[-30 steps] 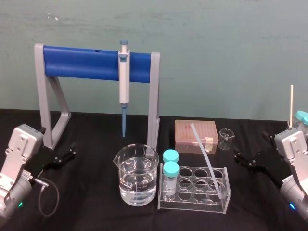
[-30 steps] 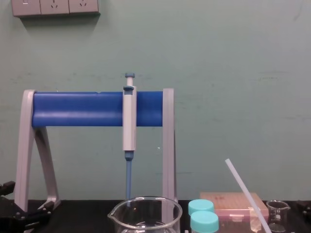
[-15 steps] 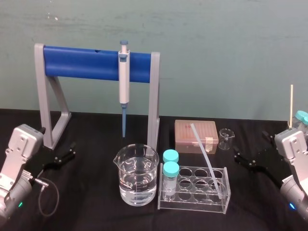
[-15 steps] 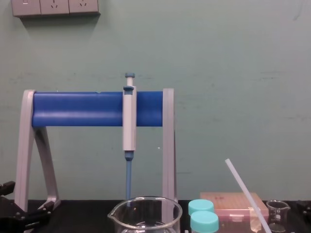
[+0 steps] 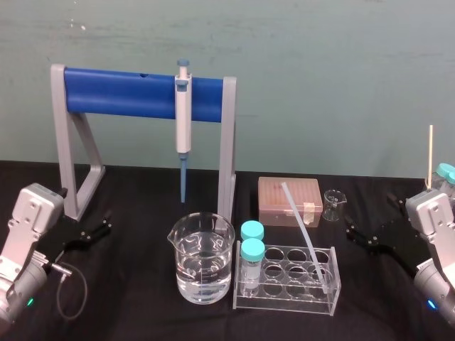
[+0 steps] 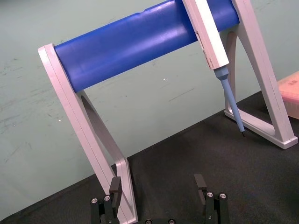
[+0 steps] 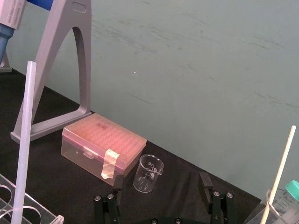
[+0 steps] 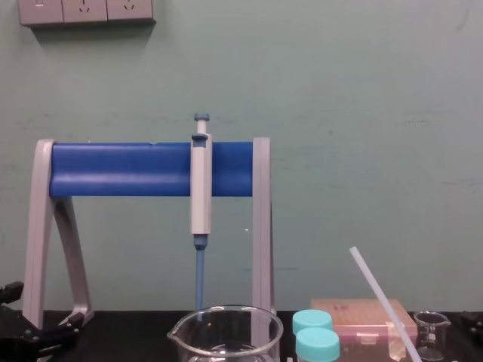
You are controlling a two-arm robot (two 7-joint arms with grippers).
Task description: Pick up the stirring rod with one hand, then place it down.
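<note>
The left gripper sits low, well to the left of the tube rack. Its fingers are spread apart, hold nothing and point toward the pipette stand. The right gripper sits just right of the rack, a little farther back, and mirrors that pose, its fingers likewise parted around nothing.

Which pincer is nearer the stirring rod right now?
Right. The right pincer sits right of the stirring rod leaning in the rack; the left pincer is far left, past the large beaker.
</note>
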